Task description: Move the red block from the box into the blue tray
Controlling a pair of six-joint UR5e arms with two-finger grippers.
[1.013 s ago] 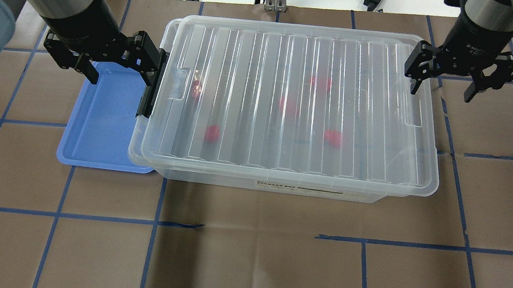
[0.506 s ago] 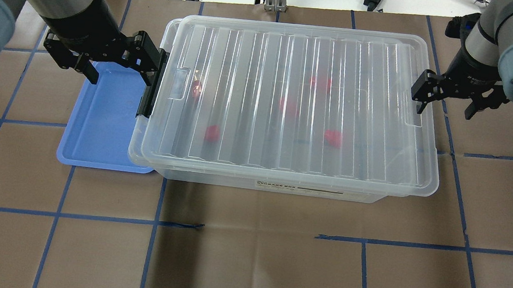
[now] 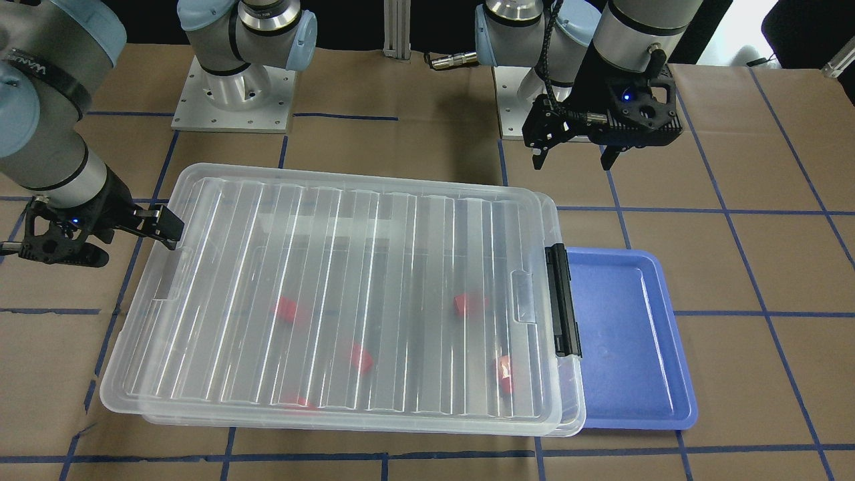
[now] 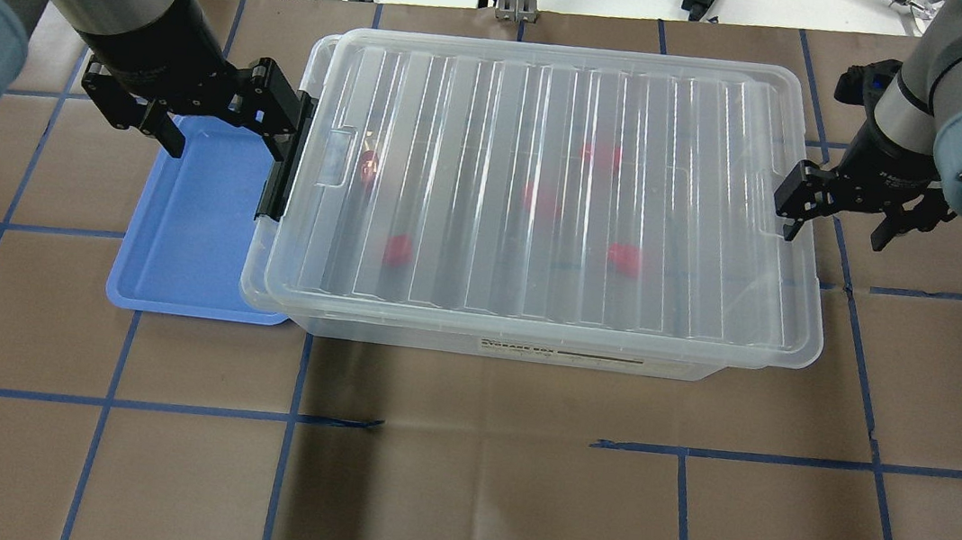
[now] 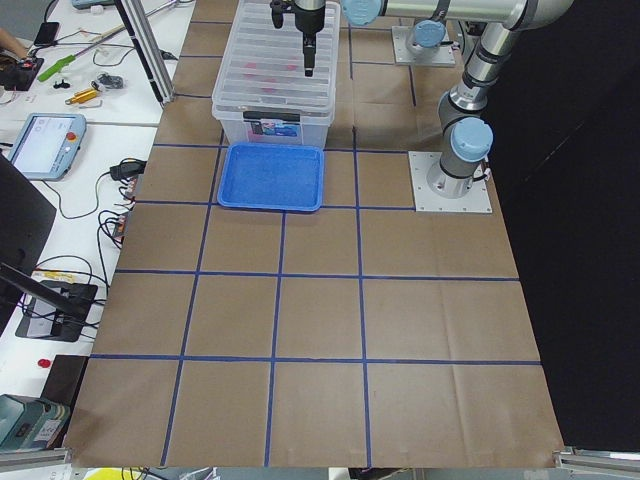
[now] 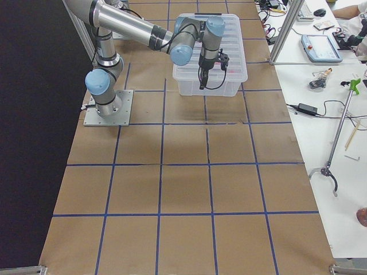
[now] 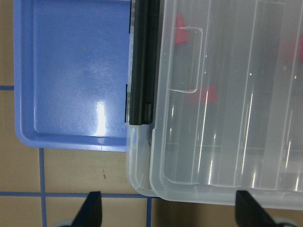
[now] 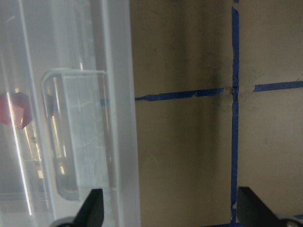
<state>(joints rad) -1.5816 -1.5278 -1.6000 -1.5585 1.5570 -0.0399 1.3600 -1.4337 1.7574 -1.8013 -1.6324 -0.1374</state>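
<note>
1. Box (image 4: 401,333) sits on the table (image 4: 465,486), which is covered in brown paper with a blue tape grid. Its long side runs across the overhead view.
2. Ribbed lid (image 4: 546,178) is on the box. The black latch (image 4: 282,175) lies along the short end on the robot's left.
3. Tray (image 4: 188,218) lies flat against that latch end, its near edge under the lid's overhang. Nothing shows in the tray.
4. Several red pieces (image 4: 625,257) lie scattered on the box floor, blurred through the lid. The red block is among them, but I cannot tell which one it is.
5. Left gripper (image 4: 229,137) hangs above the far end of the tray, next to the latch. Its jaws are wide apart and hold nothing. In the wrist view the fingertips (image 7: 92,210) frame the tray's corner and the box's corner.
6. Right gripper (image 4: 835,227) is at the box's other short end, low down. Its jaws are apart and hold nothing. One finger (image 8: 92,208) is over the lid's rim by the moulded grip recess, and the other is over bare table. I cannot tell whether the finger touches the lid.
</note>
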